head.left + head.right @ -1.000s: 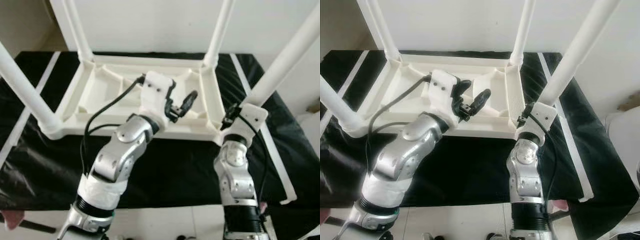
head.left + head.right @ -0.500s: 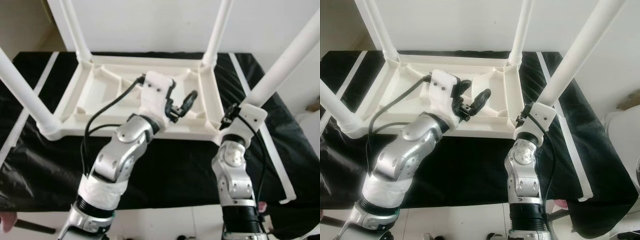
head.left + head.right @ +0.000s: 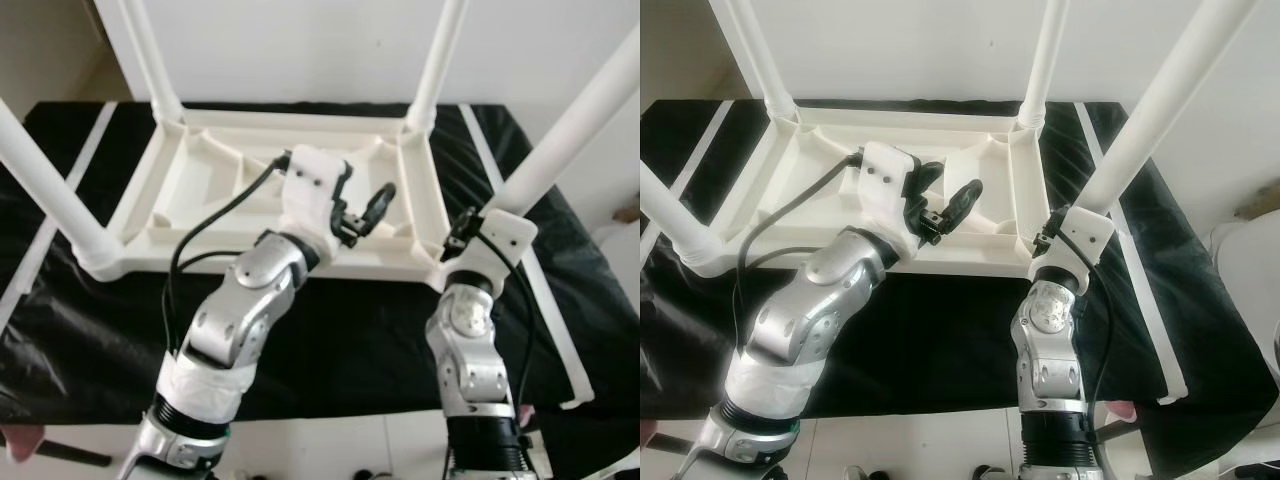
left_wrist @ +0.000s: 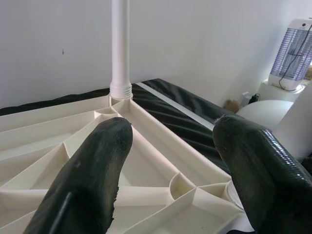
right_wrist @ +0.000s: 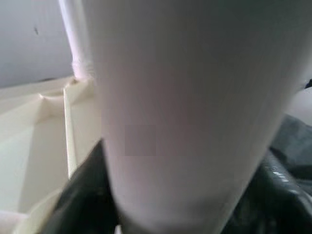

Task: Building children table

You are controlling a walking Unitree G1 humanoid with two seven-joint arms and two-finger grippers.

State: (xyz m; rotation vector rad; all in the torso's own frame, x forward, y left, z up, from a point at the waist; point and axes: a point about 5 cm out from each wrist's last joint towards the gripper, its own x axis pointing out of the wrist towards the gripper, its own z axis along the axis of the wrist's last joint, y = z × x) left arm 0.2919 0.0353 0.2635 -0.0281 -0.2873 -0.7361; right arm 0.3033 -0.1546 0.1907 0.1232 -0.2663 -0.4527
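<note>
Upturned table top lies mid-frame on the black cloth, legs pointing up. Left gripper hovers over the ribbed underside at centre — fingers spread wide, holding nothing. Right gripper at lower right is clamped round the near-right leg near its socket. Leg axis runs up and right from that corner, so the right arm is on it.
</note>
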